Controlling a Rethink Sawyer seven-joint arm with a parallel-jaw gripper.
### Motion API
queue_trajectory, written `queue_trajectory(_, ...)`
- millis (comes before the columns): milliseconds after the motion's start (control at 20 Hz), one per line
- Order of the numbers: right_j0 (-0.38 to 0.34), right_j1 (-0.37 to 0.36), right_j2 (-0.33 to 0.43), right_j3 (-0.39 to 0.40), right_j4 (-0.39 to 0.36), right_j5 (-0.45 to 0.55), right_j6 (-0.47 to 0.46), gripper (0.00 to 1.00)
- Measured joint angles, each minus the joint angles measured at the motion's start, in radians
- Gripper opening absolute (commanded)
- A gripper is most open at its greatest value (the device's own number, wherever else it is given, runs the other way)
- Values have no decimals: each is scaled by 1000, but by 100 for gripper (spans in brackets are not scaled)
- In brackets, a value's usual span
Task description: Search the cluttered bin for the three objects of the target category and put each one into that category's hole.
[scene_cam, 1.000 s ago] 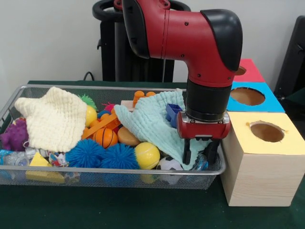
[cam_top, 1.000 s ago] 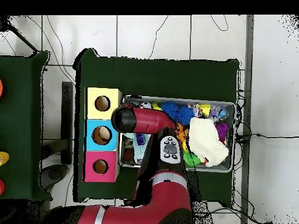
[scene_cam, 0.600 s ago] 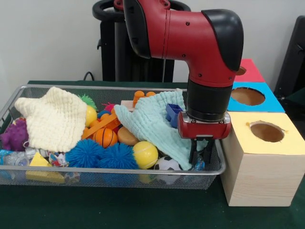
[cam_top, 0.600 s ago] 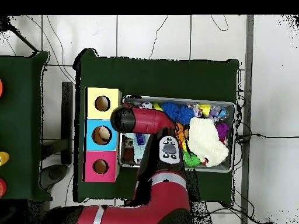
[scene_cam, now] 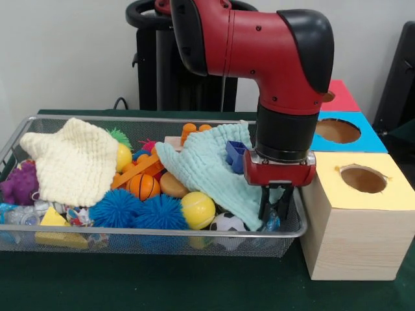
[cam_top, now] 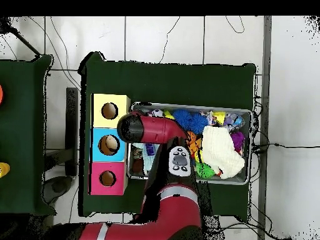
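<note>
While the end effector (scene_cam: 275, 210) hangs with its jaws drawn narrow in the corner of the wire bin (scene_cam: 130, 241) nearest the yellow box (scene_cam: 358, 214), we cannot make out whether anything is pinched between them; something small and clear-bluish (scene_cam: 271, 223) lies at the tips. The mint cloth (scene_cam: 209, 167) drapes right against the jaws, beside the blue block (scene_cam: 235, 155). We judge the main risk to be the cloth: if its edge is caught, lifting would drag it and spill the soccer ball (scene_cam: 227, 222) or yellow ball (scene_cam: 198, 210) out of place. A weak pinch on a slick item could also drop it short of the yellow box's hole (scene_cam: 363, 179). Which category is wanted we cannot tell; candidates lie scattered through the bin beyond the cloth, toward the cream cloth (scene_cam: 74, 159). From overhead, the arm (cam_top: 153, 129) hides that corner.
</note>
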Motion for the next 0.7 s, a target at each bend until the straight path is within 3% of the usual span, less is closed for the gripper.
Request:
queue_trajectory(200, 3, -27, 0, 18, 0, 0, 0, 0)
queue_trajectory(700, 3, -174, -1, 74, 2, 58, 0, 0)
